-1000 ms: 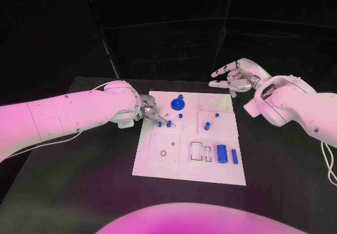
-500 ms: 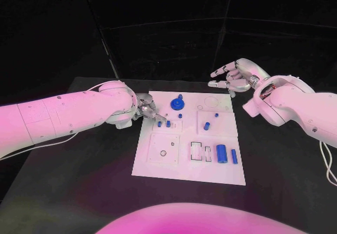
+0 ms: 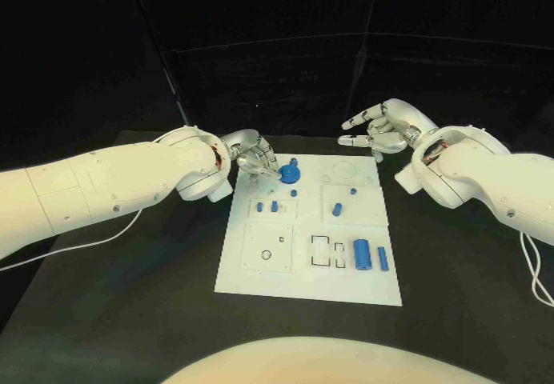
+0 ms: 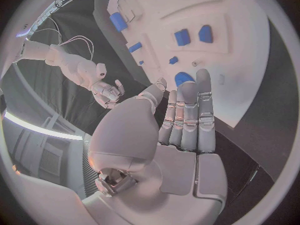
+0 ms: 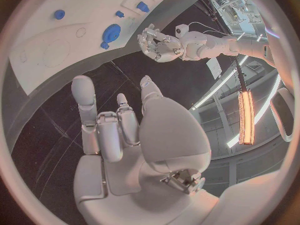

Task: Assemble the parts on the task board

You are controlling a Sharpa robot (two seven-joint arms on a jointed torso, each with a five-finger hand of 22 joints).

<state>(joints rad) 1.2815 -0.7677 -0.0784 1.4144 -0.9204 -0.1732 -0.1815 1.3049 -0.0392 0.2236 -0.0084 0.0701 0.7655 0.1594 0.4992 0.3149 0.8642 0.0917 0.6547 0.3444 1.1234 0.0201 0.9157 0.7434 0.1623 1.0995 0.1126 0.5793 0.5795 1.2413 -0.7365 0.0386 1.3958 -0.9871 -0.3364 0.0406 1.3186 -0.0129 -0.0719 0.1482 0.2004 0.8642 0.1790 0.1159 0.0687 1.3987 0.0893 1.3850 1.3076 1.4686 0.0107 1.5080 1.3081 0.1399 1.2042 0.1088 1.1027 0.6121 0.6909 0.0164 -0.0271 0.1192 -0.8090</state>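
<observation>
The white task board (image 3: 268, 276) lies in the middle of the black table. A round blue part (image 3: 291, 171) with a peg stands near its far edge. Two small blue pegs (image 3: 268, 206) stand in the left block, and more small blue parts (image 3: 337, 210) sit to their right. A blue cylinder (image 3: 363, 254) and a thin blue bar (image 3: 382, 257) lie near the right edge. My left hand (image 3: 252, 154) hovers at the board's far left corner beside the round part, fingers bent, holding nothing (image 4: 184, 120). My right hand (image 3: 379, 132) hangs beyond the far right corner, index finger and thumb extended, other fingers curled, holding nothing (image 5: 119, 130).
A block with a ring-shaped hole (image 3: 266, 255) and two rectangular slots (image 3: 324, 249) lie on the board's near half. A white cable (image 3: 70, 244) runs across the table under my left arm. Black table surface surrounds the board.
My left hand has moved away from the two small pegs toward the board's far left corner, beside the round blue part. The right hand has barely moved.
</observation>
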